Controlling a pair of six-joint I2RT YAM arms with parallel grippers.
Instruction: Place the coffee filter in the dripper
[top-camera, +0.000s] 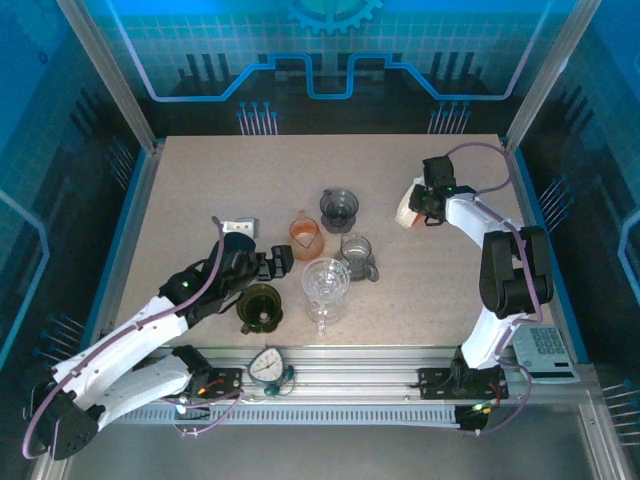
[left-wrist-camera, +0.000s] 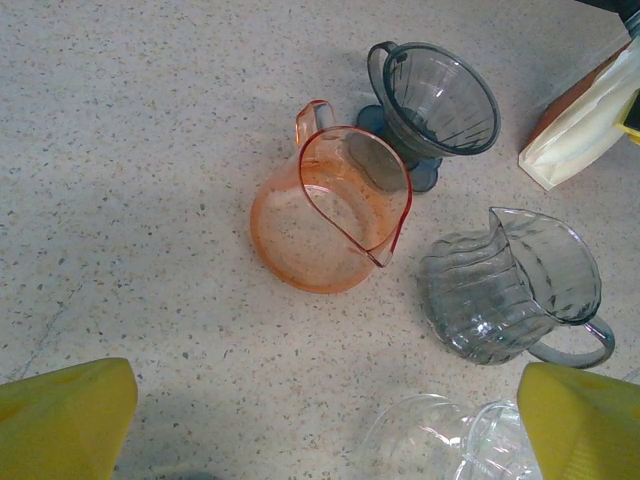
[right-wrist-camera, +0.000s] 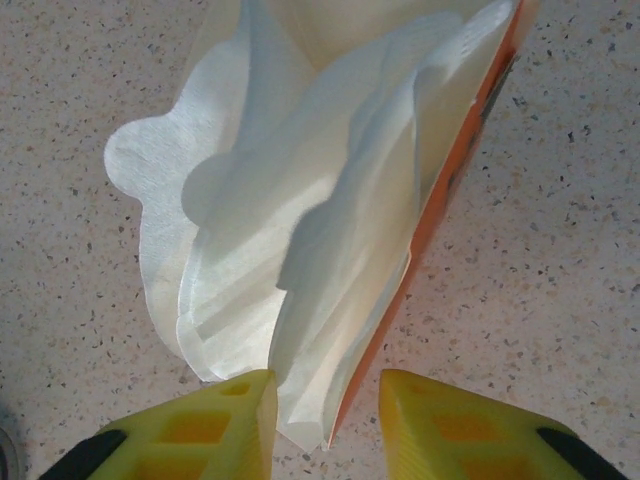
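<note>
A stack of white paper coffee filters (right-wrist-camera: 300, 200) lies in an orange-edged packet (right-wrist-camera: 440, 215) on the table at the back right (top-camera: 404, 212). My right gripper (right-wrist-camera: 325, 410) is partly closed around the stack's near tip. Its left finger (right-wrist-camera: 215, 420) touches the paper, while its right finger (right-wrist-camera: 450, 425) stands a little clear of the packet edge. The grey cone-shaped dripper (top-camera: 338, 207) stands upright mid-table, also seen in the left wrist view (left-wrist-camera: 435, 100). My left gripper (top-camera: 275, 265) hovers wide open (left-wrist-camera: 325, 420) with nothing between its fingers, near the jugs.
An orange pitcher (left-wrist-camera: 330, 215) and a grey ribbed pitcher (left-wrist-camera: 510, 290) stand close to the dripper. A clear glass server (top-camera: 325, 285) and a dark green cup (top-camera: 260, 305) sit nearer. A round timer (top-camera: 268, 365) and a white device (top-camera: 543, 350) lie at the front edge.
</note>
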